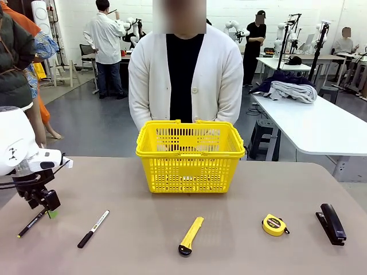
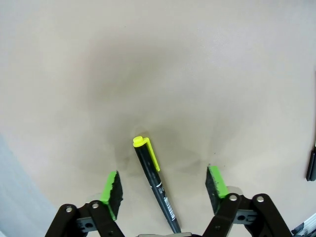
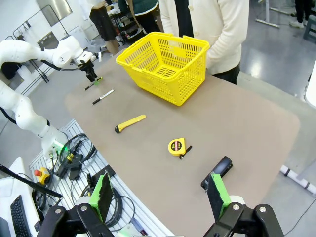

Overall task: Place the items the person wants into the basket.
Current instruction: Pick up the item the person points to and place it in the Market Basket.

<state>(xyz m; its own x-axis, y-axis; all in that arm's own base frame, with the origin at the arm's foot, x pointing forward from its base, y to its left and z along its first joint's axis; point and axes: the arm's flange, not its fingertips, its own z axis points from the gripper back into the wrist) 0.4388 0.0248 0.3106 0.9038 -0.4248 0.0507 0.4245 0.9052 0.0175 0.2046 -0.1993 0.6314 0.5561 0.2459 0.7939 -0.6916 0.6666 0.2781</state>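
Your basket [image 1: 189,166] holds nothing yet; pen [image 2: 154,185], tape measure [image 1: 274,224] and stapler [image 1: 331,223] lie on the table [image 1: 229,200]. Your left pincer [image 2: 164,183] is spread astride the pen, and your right pincer [image 3: 161,191] is spread and empty.

- left arm [image 1: 14,140] enters from the left side, white links bent over and reaching down
- left gripper [image 1: 47,213] low, black body tilted slightly, pointing down
- left wrist view: left gripper [image 2: 163,173] jaws spread wide, both green pads [image 2: 112,190] well apart and not clamped on anything
- right wrist view: left arm [image 3: 29,49] stretched out sideways in the distance, its left gripper [image 3: 91,74] hanging down from the wrist
- right gripper [image 3: 160,180] held high, looking down at a slant
- right gripper jaws fully apart, green pads [image 3: 103,192] facing each other, nothing between them
- black finger links of both grippers splayed outward at the bottom edge
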